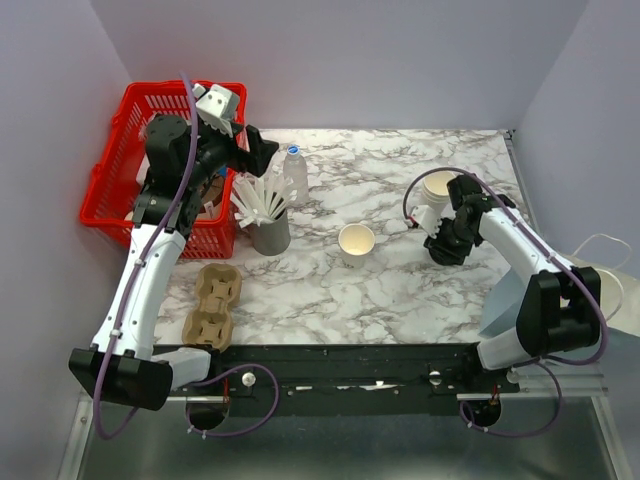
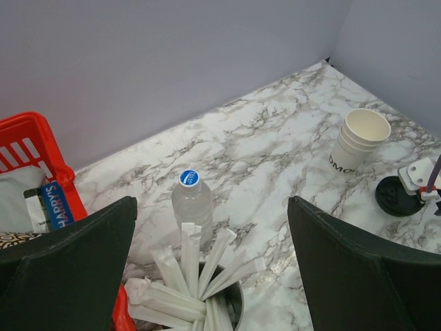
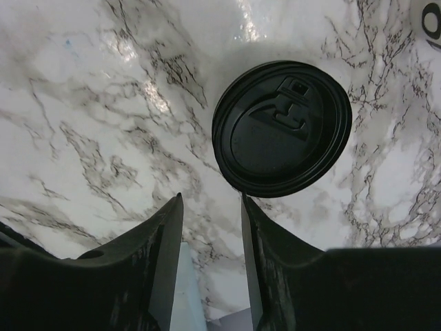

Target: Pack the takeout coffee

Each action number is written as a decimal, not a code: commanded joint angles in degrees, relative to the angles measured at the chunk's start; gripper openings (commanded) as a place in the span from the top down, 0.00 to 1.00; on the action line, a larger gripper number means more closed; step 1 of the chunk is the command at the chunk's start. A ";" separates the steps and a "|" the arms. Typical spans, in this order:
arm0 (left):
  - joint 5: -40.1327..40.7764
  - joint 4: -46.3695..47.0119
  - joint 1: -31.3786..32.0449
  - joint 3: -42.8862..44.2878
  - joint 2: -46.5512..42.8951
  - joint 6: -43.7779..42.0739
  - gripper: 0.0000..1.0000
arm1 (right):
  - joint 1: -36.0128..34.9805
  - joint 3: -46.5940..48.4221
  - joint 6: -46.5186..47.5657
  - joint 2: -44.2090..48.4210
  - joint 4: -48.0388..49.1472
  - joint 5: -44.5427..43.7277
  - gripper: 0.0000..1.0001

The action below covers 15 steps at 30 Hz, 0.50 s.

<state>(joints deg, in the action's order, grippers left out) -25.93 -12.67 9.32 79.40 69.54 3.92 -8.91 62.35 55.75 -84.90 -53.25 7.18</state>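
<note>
An open cream-white paper cup [image 1: 357,243] stands without a lid at the table's middle. A stack of the same cups [image 1: 437,190] stands at the back right and also shows in the left wrist view [image 2: 362,136]. A round black lid [image 3: 282,127] lies flat on the marble, also seen in the left wrist view [image 2: 396,196]. My right gripper [image 3: 211,201] hovers low just short of the lid, jaws a narrow gap apart and empty. My left gripper [image 2: 212,207] [image 1: 262,150] is wide open and empty, high above the straw cup by the basket.
A grey cup of white straws [image 1: 268,225] and a clear water bottle [image 1: 293,170] stand beside the red basket [image 1: 120,130], which holds packets. A cardboard cup carrier lies at the front left. A pale blue object [image 1: 500,300] sits by the right arm.
</note>
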 commanded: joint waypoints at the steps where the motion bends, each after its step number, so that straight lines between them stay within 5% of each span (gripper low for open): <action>1: -2.37 2.03 -0.36 1.81 0.25 1.35 0.01 | 0.91 -2.23 7.09 -1.14 2.54 -2.95 0.54; 15: -2.28 1.68 -0.36 1.46 -0.10 1.09 0.01 | 1.08 -2.05 11.75 -4.57 5.09 -4.02 0.58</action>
<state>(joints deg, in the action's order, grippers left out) -26.68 -12.49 9.32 79.40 69.76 4.56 -8.12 60.45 64.66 -88.99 -49.23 4.36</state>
